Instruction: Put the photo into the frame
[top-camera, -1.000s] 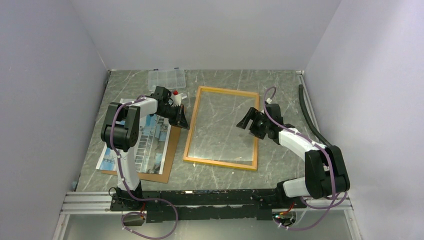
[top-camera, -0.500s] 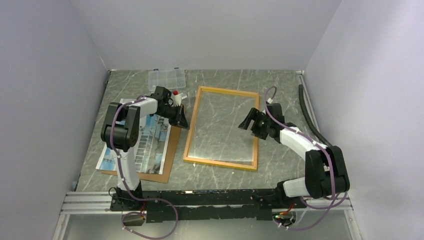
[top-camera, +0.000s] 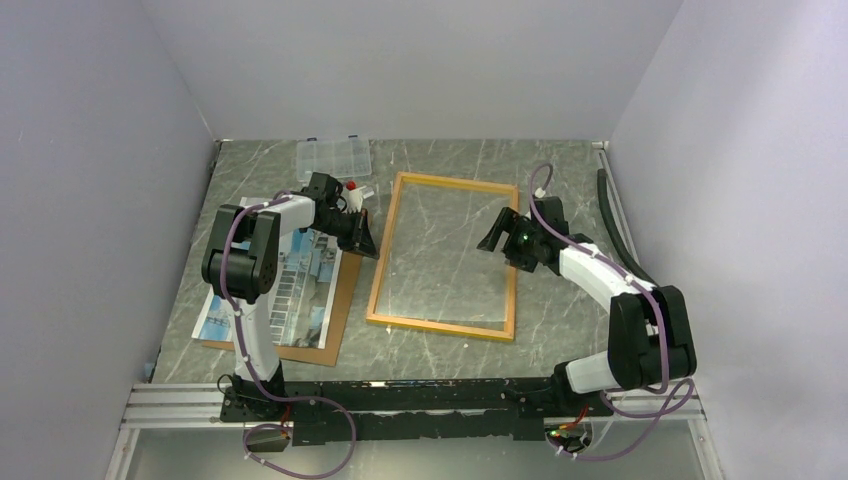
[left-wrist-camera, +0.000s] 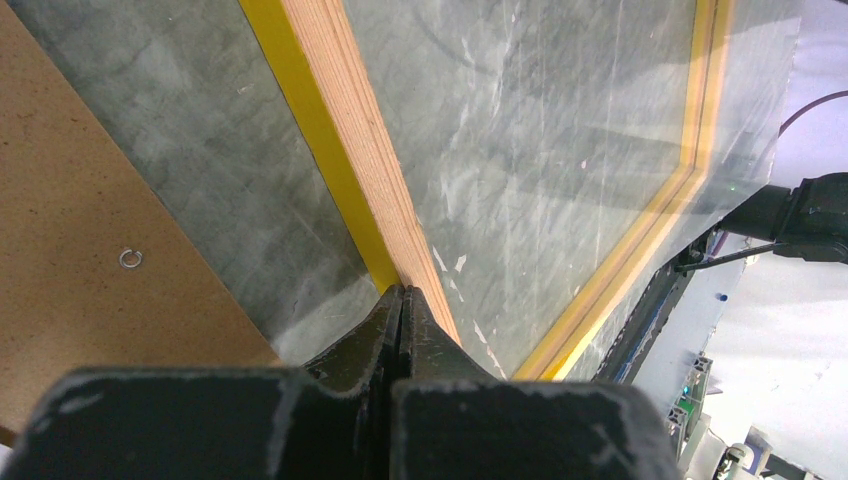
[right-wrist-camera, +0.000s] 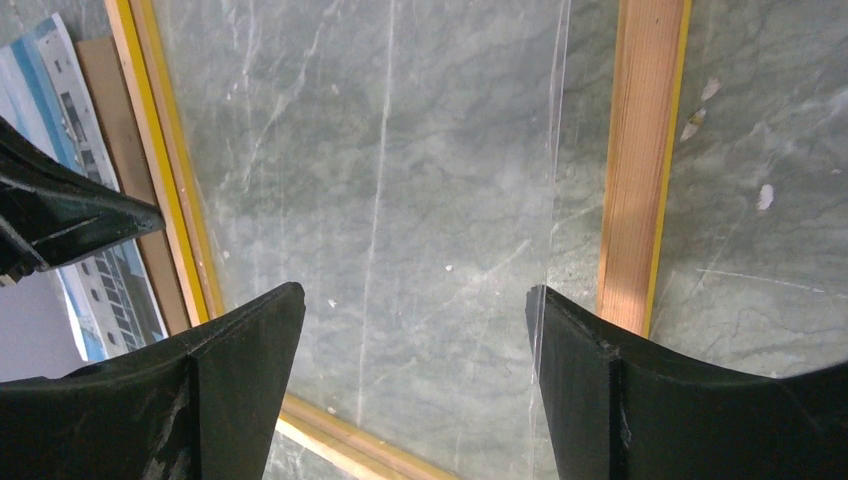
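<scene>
Top external: the photo (top-camera: 305, 295) lay on a brown board (top-camera: 345, 288), left of the frame (top-camera: 440, 328). Left wrist: left gripper (left-wrist-camera: 402, 298) pressed together, tips at the frame's wooden edge. Right wrist: right gripper (right-wrist-camera: 412, 295) spread wide over the glass

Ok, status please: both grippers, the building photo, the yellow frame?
Left gripper shut, tips at left rail of yellow-bordered wooden frame. Right gripper open above its right side. Building photo print outside, on brown backing board; left arm crosses over it.
</scene>
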